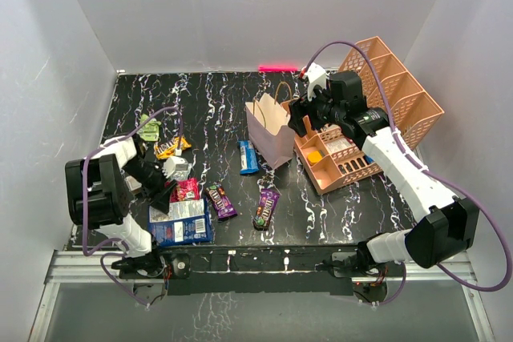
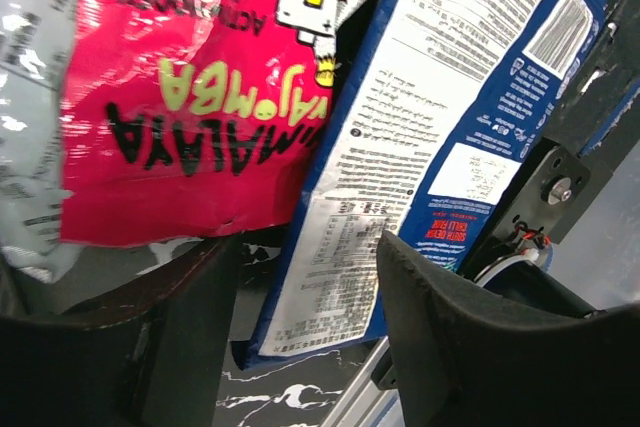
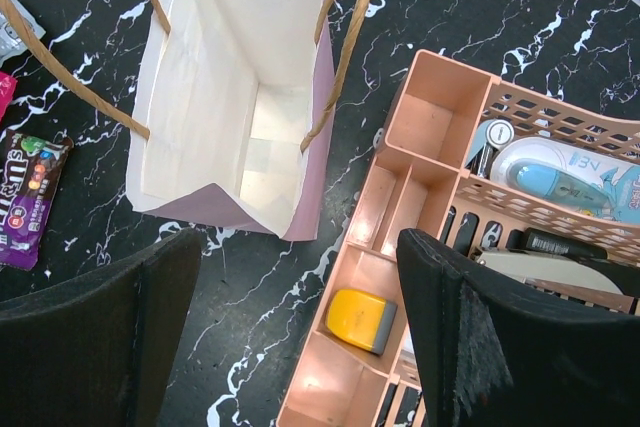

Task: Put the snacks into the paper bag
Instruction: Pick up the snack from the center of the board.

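Note:
The paper bag stands upright at mid-table; the right wrist view shows it open and empty. My right gripper is open and empty, above the gap between the bag and a salmon tray. My left gripper is open, low over the red-pink packet and the blue-and-white pouch. In the left wrist view the gripper straddles the pouch's corner beside the red packet. A blue bar, two purple-brown packets, an orange packet and a silver packet lie on the table.
A salmon organiser tray holding a yellow item sits right of the bag, with a taller mesh organiser behind it. A green packet lies far left. A pink marker lies at the back edge. The table's near rail is close to the left gripper.

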Robot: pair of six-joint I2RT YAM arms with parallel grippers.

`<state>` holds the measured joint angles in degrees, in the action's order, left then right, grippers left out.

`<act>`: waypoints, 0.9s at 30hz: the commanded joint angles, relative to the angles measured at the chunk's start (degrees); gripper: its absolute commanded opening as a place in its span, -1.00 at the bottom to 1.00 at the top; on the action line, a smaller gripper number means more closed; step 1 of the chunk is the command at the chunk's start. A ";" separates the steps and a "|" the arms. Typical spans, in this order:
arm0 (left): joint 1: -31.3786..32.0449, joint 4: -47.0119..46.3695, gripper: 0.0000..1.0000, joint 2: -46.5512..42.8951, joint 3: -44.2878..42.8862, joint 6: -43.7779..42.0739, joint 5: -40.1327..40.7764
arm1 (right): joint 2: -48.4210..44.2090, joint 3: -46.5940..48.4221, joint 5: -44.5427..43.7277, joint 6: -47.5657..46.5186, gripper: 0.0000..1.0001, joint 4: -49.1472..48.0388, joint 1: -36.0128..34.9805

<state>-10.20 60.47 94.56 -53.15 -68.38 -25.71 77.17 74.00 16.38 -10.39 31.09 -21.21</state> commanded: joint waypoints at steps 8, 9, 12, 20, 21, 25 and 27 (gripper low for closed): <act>0.39 3.15 -0.38 -2.30 3.87 -0.97 -0.86 | -2.42 -0.70 -0.31 -0.18 0.66 -2.62 0.21; 0.42 3.27 -0.45 -2.57 3.81 -0.77 -1.08 | -2.45 -0.62 -0.30 -0.22 0.66 -2.62 0.21; 0.42 4.04 -0.67 -3.92 3.37 0.14 -2.03 | -2.39 0.00 -0.35 -0.61 0.66 -2.53 0.22; 1.02 9.01 -1.00 -14.22 0.92 1.89 -4.65 | -0.98 4.13 2.66 -2.65 0.66 -2.15 0.21; 1.19 9.80 -1.00 -15.67 0.18 1.77 -5.23 | -0.89 4.61 3.94 -3.16 0.66 -2.22 0.21; 2.02 13.74 -1.00 -22.23 -4.17 2.84 -8.76 | -0.96 6.65 10.50 -4.16 0.66 -3.14 0.09; 2.66 15.23 -1.00 -24.15 -7.36 4.47 -10.97 | -0.92 8.09 12.66 -4.28 0.66 -3.33 -0.03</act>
<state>-8.60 69.78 74.76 -54.83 -65.49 -29.52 76.58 77.06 22.26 -13.13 31.42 -21.21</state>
